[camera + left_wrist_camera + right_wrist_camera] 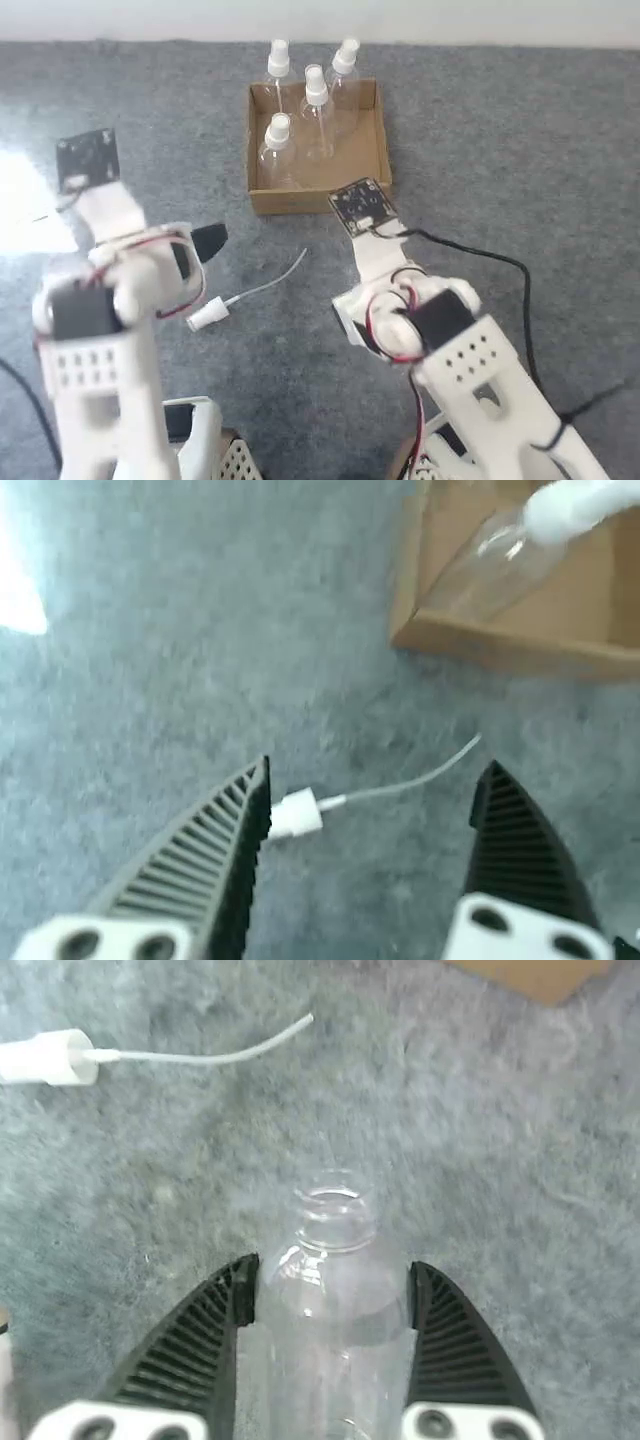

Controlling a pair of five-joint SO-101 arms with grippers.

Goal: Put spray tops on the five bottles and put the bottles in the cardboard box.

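Right jaws round bottle (328, 1290), sprayer (45, 1057) nearby

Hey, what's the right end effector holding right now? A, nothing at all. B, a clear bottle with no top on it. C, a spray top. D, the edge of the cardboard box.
B: the right end effector grips a clear bottle by both sides, its neck open, while the spray top lies apart on the carpet.
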